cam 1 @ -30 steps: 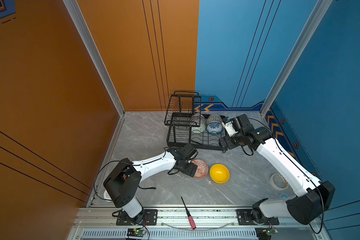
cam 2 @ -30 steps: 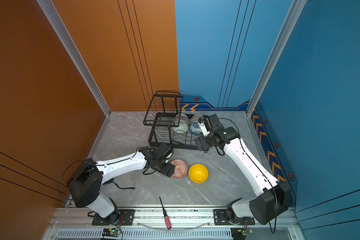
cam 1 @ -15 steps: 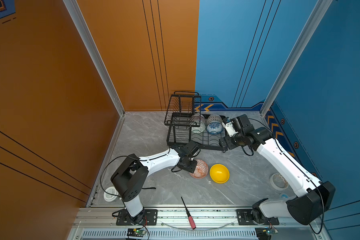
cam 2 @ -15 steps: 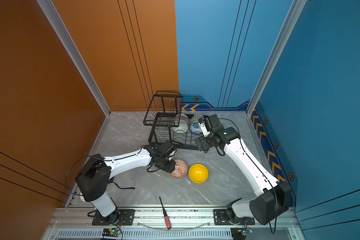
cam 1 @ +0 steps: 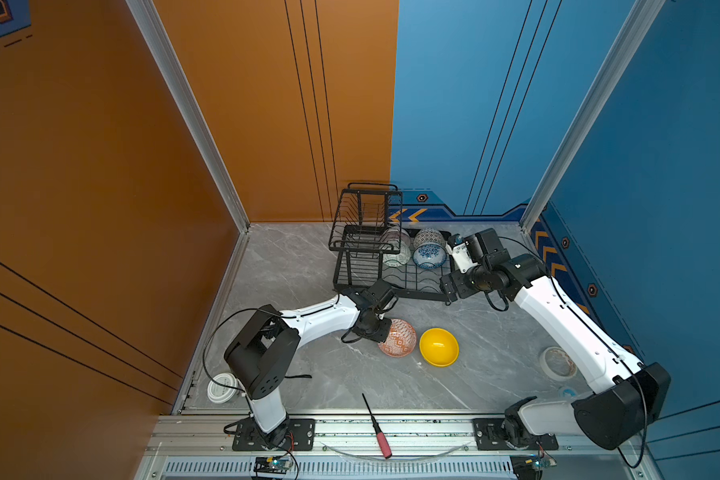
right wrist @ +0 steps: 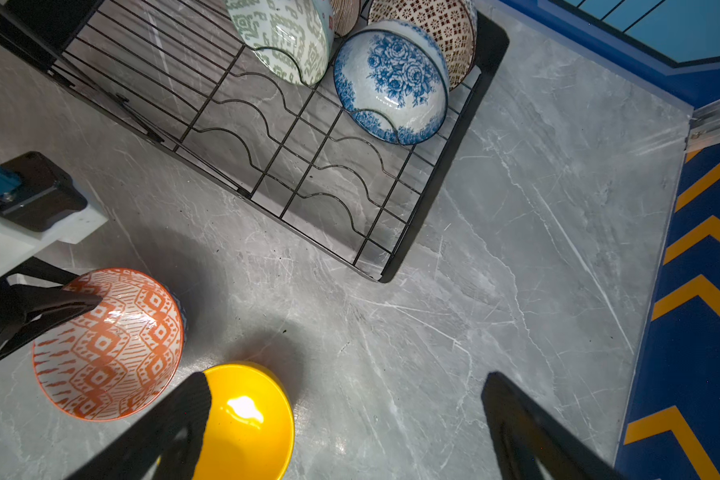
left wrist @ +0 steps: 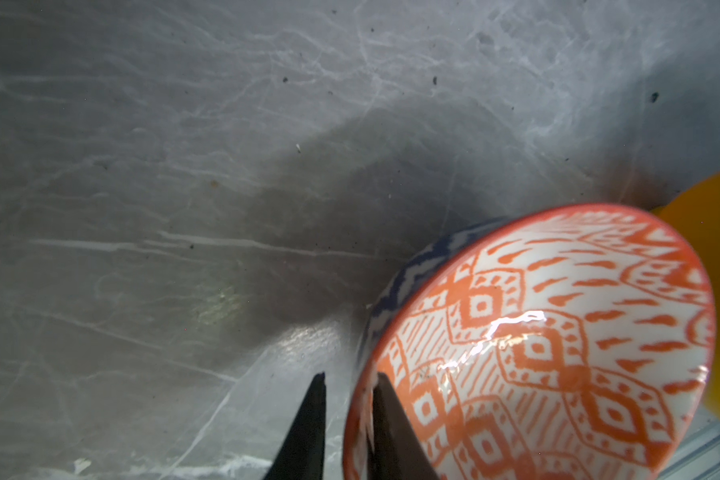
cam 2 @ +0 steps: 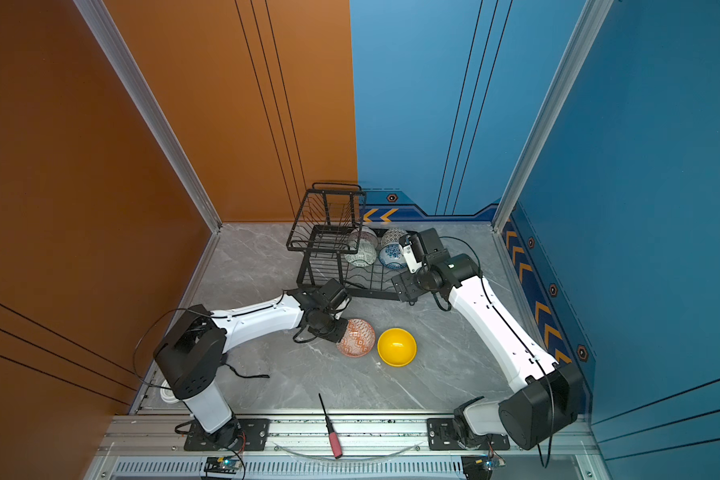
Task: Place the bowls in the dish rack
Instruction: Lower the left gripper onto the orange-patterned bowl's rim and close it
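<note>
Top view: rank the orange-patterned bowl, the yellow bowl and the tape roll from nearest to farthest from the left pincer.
1. The orange-patterned bowl: right at the left pincer, its rim between the fingers.
2. The yellow bowl: just right of the orange one.
3. The tape roll: far right of the view, well beyond both bowls.

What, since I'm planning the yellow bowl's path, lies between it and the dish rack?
Nothing: only bare grey tabletop separates the yellow bowl from the dish rack, as the right wrist view shows.
</note>
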You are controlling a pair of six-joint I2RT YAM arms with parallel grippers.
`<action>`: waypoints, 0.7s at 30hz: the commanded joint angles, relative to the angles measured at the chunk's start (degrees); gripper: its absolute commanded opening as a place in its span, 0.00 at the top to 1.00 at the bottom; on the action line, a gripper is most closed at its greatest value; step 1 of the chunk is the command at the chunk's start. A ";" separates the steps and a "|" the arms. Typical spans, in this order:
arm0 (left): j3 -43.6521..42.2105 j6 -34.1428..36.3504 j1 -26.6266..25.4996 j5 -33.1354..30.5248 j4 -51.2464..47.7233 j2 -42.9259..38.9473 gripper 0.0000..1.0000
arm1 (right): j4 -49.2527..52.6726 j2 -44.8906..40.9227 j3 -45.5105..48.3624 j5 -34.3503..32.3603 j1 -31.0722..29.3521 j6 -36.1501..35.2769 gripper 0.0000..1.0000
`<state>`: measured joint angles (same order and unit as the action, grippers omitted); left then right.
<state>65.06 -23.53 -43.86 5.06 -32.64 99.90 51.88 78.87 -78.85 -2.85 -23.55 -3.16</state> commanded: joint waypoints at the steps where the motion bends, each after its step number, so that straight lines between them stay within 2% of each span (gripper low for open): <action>1: 1.20 0.24 0.63 0.65 -0.76 0.56 0.84 | -0.46 -0.89 0.44 -0.68 0.44 -0.80 0.00; 11: 0.87 1.02 1.23 0.61 -1.23 -0.49 1.00 | -0.63 -0.57 0.27 -0.21 0.35 -0.62 0.00; 21: 0.29 2.78 2.54 -0.09 -2.25 -3.62 1.00 | -0.70 -0.76 -0.03 -0.12 0.35 -0.18 0.00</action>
<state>65.32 -22.28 -42.13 5.96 -33.23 99.22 51.88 78.87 -78.85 -2.81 -23.55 -3.14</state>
